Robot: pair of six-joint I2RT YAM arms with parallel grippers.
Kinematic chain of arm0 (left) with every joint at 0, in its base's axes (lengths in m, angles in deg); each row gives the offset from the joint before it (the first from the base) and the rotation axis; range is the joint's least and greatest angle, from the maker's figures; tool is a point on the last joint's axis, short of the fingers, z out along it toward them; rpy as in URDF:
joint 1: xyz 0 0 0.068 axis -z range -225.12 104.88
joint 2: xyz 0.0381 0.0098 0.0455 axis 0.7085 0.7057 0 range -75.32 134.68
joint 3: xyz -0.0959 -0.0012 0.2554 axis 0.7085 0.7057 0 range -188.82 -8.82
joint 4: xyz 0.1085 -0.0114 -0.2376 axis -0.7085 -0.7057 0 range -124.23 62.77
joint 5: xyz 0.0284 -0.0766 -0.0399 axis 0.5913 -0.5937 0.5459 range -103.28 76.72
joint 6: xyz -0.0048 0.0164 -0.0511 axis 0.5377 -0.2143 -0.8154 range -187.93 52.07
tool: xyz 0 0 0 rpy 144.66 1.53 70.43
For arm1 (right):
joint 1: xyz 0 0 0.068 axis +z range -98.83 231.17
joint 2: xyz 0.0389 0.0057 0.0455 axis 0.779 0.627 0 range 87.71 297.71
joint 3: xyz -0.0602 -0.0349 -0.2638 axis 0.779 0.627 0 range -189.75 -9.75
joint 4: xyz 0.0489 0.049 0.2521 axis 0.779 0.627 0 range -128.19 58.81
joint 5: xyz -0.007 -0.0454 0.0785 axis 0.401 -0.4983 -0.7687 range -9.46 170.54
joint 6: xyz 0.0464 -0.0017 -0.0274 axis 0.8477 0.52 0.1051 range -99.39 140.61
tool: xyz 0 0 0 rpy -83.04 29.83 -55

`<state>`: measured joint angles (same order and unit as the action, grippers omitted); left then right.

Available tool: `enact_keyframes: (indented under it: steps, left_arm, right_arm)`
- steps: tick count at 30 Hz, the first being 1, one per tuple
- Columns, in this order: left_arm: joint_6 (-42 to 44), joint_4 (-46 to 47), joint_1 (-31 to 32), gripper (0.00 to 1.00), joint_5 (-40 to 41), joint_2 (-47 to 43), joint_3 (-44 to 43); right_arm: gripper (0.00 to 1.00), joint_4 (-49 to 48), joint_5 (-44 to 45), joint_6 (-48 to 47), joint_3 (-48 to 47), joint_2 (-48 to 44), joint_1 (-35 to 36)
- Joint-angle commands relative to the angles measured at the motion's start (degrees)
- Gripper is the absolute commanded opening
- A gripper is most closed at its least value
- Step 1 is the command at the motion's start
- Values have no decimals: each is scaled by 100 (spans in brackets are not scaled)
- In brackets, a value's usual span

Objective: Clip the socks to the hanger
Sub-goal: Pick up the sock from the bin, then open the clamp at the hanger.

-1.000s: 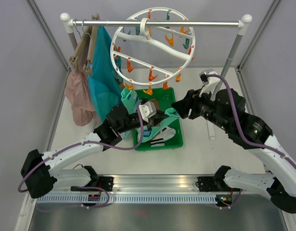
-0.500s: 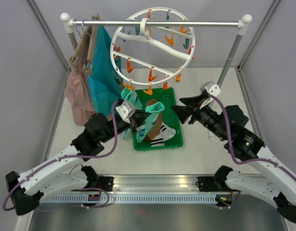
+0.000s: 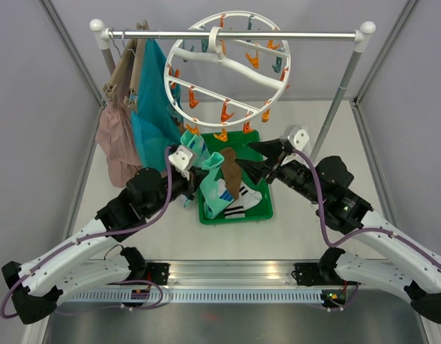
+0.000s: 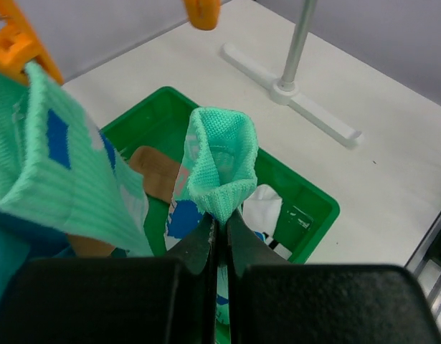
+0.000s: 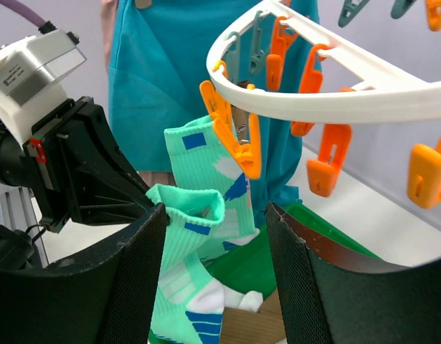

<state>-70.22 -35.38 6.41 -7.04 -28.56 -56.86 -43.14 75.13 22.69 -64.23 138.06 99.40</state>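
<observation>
My left gripper (image 3: pixel 200 174) (image 4: pixel 220 218) is shut on the cuff of a mint-teal sock (image 3: pixel 214 188) (image 4: pixel 220 163) and holds it above the basket. My right gripper (image 3: pixel 254 159) (image 5: pixel 214 211) is open, its fingers (image 5: pixel 138 287) to the right of that cuff (image 5: pixel 191 204), not touching it. A second mint sock (image 5: pixel 206 161) (image 3: pixel 193 145) hangs from an orange peg (image 5: pixel 234 136) of the white ring hanger (image 3: pixel 227 61) (image 5: pixel 335 79). A brown sock (image 3: pixel 231 172) and a white sock with black stripes (image 3: pixel 243 204) lie in the basket.
The green basket (image 3: pixel 265 209) stands under the hanger. The hanger hooks on a metal rail (image 3: pixel 292 34) with an upright at the right (image 3: pixel 335 107). A large teal garment (image 3: pixel 152 118) and a pink-beige garment (image 3: pixel 116 143) hang at the rail's left end.
My left gripper has drawn back to the left with the mint sock, its cuff now held up. My right gripper has moved left, and its fingers are still short of the cuff.
</observation>
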Motion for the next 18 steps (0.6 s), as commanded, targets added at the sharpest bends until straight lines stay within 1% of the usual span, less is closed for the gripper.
enact_keyframes:
  steps: [1,2,4,5,8,12,18]
  left_arm:
    - [-439,-635,24,2,772,-176,-408]
    - [-492,-845,15,2,982,-228,-470]
    - [-519,-978,24,2,1177,-299,-523]
    - [-510,-1040,24,2,1204,-404,-532]
    - [-457,-1102,24,2,1213,-475,-584]
    - [-387,-1234,24,2,1169,-510,-699]
    - [-264,-1286,15,2,1151,-589,-778]
  right_arm:
    - [64,-551,83,-357,-142,229,178]
    - [64,-568,180,-489,-177,282,317]
    - [64,-647,460,-612,-203,432,520]
    - [64,-743,505,-726,-204,467,582]
    - [64,-902,1111,-964,-177,607,828]
    - [66,-1350,1384,-1201,-89,748,890]
    - [66,-1561,1534,-1465,-335,1240,890]
